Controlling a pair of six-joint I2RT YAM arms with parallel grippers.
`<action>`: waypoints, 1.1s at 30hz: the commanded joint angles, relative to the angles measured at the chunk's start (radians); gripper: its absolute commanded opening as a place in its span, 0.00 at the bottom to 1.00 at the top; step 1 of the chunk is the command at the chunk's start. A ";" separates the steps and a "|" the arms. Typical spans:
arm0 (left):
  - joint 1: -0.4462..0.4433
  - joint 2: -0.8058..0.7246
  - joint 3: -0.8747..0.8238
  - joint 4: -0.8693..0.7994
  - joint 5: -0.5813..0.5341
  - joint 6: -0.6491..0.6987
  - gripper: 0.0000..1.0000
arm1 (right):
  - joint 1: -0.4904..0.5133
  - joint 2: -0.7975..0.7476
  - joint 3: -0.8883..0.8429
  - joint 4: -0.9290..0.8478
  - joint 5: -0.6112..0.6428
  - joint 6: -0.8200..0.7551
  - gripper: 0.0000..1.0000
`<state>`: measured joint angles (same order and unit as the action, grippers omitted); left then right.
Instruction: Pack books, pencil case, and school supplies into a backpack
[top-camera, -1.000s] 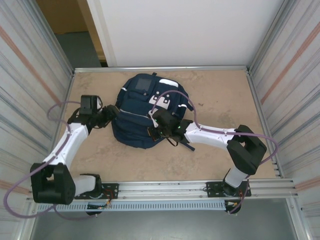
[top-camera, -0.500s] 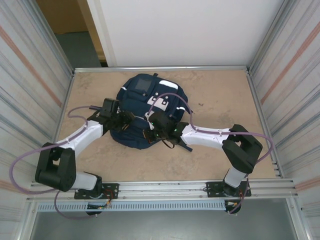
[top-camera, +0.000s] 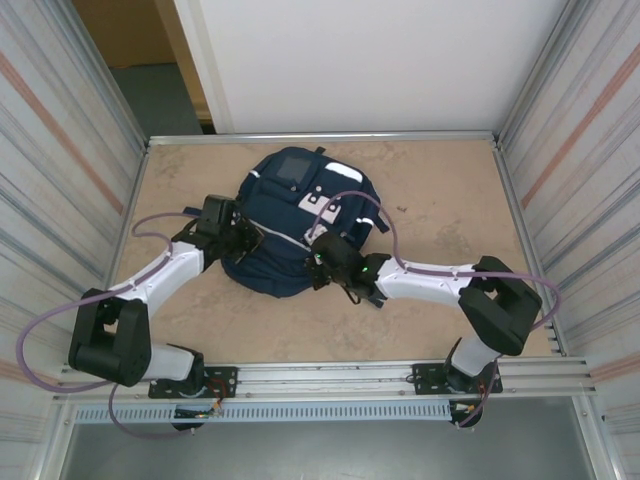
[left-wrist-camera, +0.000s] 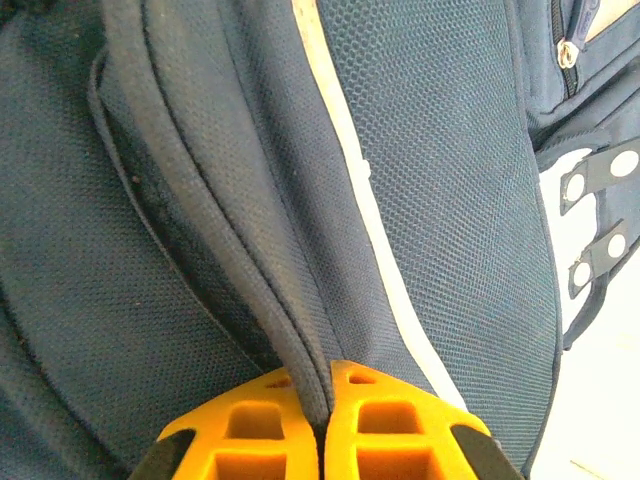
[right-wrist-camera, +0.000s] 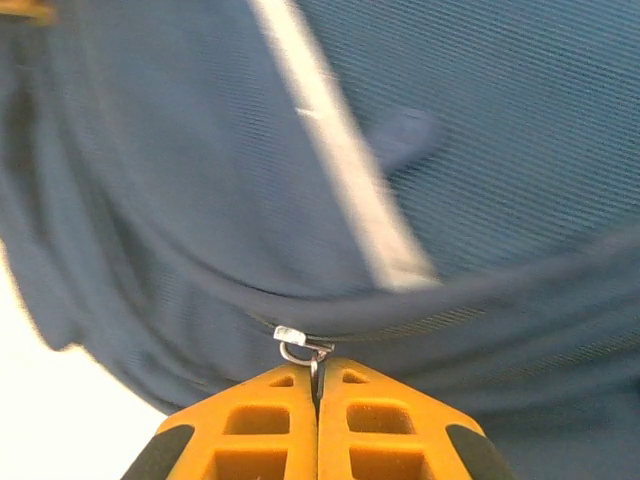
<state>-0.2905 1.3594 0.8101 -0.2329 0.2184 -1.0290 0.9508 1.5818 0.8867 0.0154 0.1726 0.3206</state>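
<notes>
The backpack lies slumped in the middle of the counter. It looks soft and floppy. I'd expect the cloth to bunch and drag rather than lift clean, so the seams and the zip pull seem the surest places to hold.

The left tool is pinched together on a ridge of fabric beside the pale stripe, on the bag's left flank. The right tool is clamped on the small metal zip pull at the bag's near edge.

The left arm and the right arm reach in low from the near edge, with their wrists angled toward each other.
</notes>
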 joint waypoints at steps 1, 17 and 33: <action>0.017 -0.004 0.030 0.038 0.058 0.093 0.00 | -0.080 -0.039 -0.063 0.009 0.051 -0.032 0.00; 0.142 0.231 0.285 -0.249 0.204 0.477 0.00 | -0.076 0.053 -0.063 0.212 0.179 -0.231 0.00; 0.185 0.244 0.263 -0.243 0.307 0.507 0.15 | -0.228 0.015 -0.054 0.175 -0.153 -0.182 0.16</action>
<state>-0.1307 1.6157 1.0817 -0.4488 0.4854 -0.5236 0.7708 1.6588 0.8387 0.2832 -0.0284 0.1078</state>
